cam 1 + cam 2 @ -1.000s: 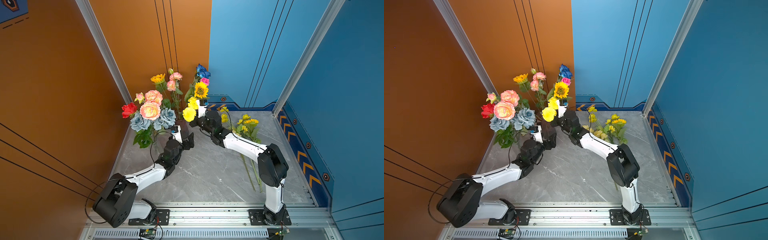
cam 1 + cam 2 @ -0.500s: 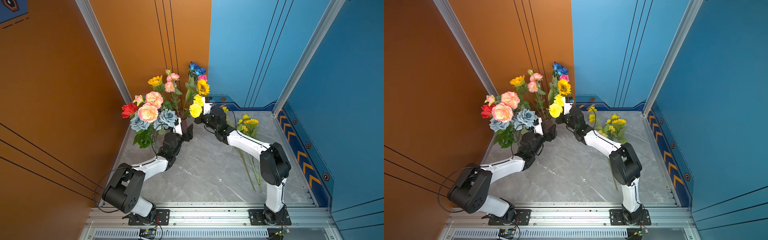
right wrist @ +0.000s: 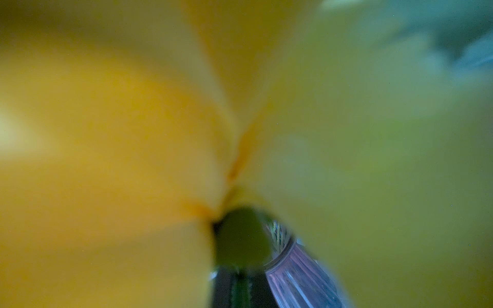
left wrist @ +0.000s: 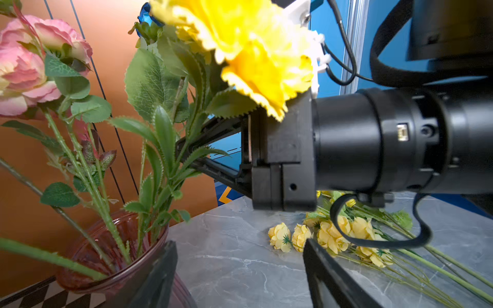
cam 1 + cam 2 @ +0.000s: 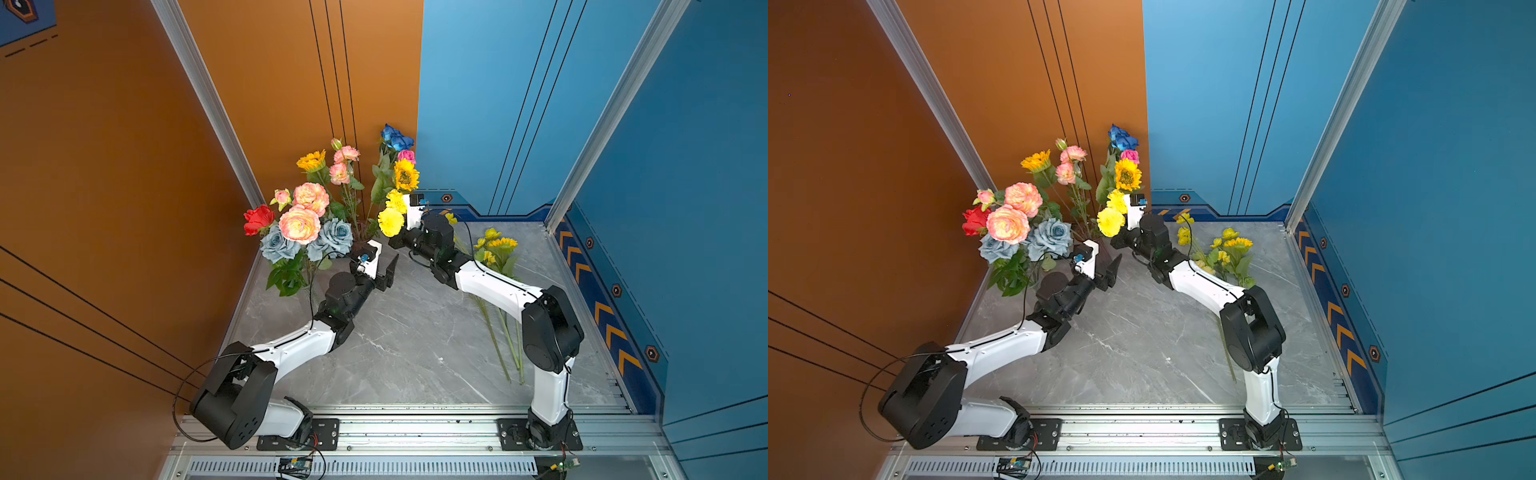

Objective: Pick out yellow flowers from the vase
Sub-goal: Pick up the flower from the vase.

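Our right gripper [image 4: 186, 153] was clamped shut on the leafy stem of the yellow carnations [image 5: 390, 221], which stood in the pink glass vase [image 4: 88, 256] among the other stems. The left gripper [image 4: 238, 242] hung wide open just beside the vase, holding nothing. Our worry: with the vase unbraced and the leaves tangled, a pull could've tipped it or dragged the pink roses [image 4: 24, 72] along. 2 sunflowers [image 5: 405, 174] sat in there too, not yet picked.

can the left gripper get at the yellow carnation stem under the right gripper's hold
Probably yes: the left gripper is open beside the vase, and the yellow carnation stem rises from the rim just ahead, below the right gripper shut on it, only leaves around.
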Robot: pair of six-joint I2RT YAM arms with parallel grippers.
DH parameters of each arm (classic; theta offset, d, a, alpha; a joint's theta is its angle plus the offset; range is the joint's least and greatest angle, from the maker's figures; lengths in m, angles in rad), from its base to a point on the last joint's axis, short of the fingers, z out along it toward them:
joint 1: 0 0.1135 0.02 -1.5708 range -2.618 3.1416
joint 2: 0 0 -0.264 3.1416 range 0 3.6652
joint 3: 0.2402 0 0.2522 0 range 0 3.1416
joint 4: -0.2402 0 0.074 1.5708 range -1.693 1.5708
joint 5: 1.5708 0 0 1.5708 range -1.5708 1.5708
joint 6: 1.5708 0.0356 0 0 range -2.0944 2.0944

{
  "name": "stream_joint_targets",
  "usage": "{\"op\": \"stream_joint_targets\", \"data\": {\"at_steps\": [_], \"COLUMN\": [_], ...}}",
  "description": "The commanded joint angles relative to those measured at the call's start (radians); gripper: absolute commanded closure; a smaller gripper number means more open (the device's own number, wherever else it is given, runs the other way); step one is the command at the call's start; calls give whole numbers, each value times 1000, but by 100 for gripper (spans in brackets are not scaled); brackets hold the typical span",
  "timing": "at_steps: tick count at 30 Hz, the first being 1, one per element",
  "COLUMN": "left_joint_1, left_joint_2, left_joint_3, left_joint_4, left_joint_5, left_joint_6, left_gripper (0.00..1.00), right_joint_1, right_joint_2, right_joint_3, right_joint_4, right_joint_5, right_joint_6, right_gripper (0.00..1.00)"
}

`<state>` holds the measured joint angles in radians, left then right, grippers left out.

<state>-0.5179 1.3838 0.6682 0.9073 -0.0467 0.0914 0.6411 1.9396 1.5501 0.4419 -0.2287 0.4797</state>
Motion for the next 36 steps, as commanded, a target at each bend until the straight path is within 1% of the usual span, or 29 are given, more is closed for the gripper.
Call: {"op": "stream_joint_targets", "data": {"at_steps": [1, 4, 6, 9, 14, 17, 22, 25, 32, 35, 36], "left_joint_1": [22, 42, 52, 80, 94, 103, 109, 112, 116, 116, 117], "left_joint_2": [-6, 0, 3, 20, 48, 70, 86, 95, 105, 112, 116], "left_joint_3": [20, 32, 43, 69, 113, 134, 137, 142, 158, 165, 169], "left_joint_4": [15, 15, 15, 15, 15, 14, 15, 15, 15, 14, 13], "left_joint_5": [12, 31, 26, 44, 45, 57, 53, 61, 55, 63, 63], "left_joint_6": [52, 50, 57, 38, 46, 37, 31, 35, 52, 58, 58], "left_gripper": [24, 25, 29, 28, 33, 34, 40, 48, 50, 54, 56], "right_joint_1": [-3, -8, -10, -12, -15, -18, -21, -24, -25, -24, -25], "right_joint_2": [-55, -57, -60, -68, -70, -75, -78, -83, -79, -75, -73], "right_joint_3": [-28, -38, -41, -53, -62, -70, -74, -81, -75, -68, -68], "right_joint_4": [-28, -28, -32, -26, -23, -20, -22, -24, -32, -42, -43], "right_joint_5": [-22, -39, -52, -58, -72, -72, -80, -81, -100, -115, -120], "right_joint_6": [14, 14, 16, 14, 14, 14, 13, 13, 13, 10, 7], "right_gripper": [97, 97, 97, 98, 98, 98, 98, 98, 98, 98, 98]}}
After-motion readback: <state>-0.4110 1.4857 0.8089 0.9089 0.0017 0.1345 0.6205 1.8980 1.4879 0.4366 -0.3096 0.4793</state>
